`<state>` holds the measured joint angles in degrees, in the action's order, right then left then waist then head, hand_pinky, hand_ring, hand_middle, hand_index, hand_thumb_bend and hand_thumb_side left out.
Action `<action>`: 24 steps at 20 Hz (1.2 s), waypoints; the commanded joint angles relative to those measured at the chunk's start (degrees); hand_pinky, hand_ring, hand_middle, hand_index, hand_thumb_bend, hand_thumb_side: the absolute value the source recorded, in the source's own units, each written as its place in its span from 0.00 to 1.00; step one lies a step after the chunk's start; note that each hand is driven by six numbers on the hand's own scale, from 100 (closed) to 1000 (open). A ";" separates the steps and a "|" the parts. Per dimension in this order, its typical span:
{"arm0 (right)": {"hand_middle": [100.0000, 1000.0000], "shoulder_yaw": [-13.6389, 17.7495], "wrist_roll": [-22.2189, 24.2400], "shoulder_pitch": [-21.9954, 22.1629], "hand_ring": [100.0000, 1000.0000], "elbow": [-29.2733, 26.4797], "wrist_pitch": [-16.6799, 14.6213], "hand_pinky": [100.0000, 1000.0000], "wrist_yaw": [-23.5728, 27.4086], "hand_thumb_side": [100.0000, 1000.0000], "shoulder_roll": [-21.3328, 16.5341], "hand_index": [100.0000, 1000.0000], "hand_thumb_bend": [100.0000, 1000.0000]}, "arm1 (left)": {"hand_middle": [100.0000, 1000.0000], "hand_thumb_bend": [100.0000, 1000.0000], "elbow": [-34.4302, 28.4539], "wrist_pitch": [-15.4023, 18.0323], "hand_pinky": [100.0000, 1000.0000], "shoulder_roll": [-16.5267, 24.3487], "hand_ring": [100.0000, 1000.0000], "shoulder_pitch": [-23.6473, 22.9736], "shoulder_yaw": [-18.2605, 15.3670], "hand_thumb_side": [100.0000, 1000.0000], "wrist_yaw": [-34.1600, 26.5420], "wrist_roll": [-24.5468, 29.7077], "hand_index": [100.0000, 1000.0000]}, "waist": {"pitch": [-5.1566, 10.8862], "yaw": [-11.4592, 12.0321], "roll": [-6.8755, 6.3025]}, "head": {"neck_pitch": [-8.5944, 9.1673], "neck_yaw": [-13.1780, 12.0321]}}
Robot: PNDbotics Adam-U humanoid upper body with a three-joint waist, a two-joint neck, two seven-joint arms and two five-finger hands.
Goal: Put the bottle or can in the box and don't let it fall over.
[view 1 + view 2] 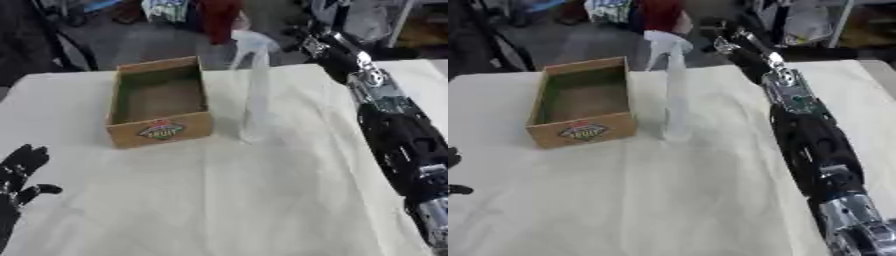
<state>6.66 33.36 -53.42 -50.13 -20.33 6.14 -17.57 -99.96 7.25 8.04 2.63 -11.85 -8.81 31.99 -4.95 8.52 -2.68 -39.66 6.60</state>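
My left robot hand [19,172] rests near the lower left corner of the left eye view, black fingers spread and pointing up, holding nothing. My right arm [811,140], black with silver joints, stretches along the right side of the surface toward the far edge; its robot hand is lost in the dark clutter beyond the edge, so I cannot tell whether those fingers are spread or curled.

The tall clear plastic spray bottle with a white trigger head [674,90] stands upright on the cream cloth-covered surface [649,200], just beside the right wall of the open brown cardboard box with a red and green label on its near face [160,131]. The bottle is outside the box, its base on the cloth near the box's near right corner. The box sits toward the far left of the surface, open side up, and I see nothing in it.
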 commanded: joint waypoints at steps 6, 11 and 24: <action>1.00 -0.51 0.83 -0.90 0.98 -2.22 -0.69 0.82 -0.32 0.50 0.21 0.87 0.00 | 0.91 0.09 -0.73 0.09 0.62 0.53 1.00 0.74 0.12 0.91 -0.40 0.45 1.00 | 0.54 0.03 0.03 | 0.03 0.26; 1.00 -0.96 1.71 -0.85 0.97 -2.52 -1.05 0.82 -0.82 0.50 0.59 0.87 0.00 | 0.91 0.09 -0.71 0.13 0.62 0.51 1.00 0.78 0.22 0.91 -0.43 0.62 1.00 | 0.52 0.05 -0.04 | 0.02 0.52; 1.00 -1.33 1.00 -0.50 0.98 -1.67 -3.10 0.84 -3.97 0.50 1.27 0.89 0.00 | 0.91 0.09 -0.70 0.06 0.62 0.41 1.00 0.99 0.42 0.91 -0.62 0.90 1.00 | 0.45 0.31 -0.05 | -0.17 0.79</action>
<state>5.48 34.26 -52.87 -51.15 -23.16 2.30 -15.81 -99.95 7.28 8.02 3.03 -11.49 -9.03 32.75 -5.02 8.73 -2.69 -39.71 7.23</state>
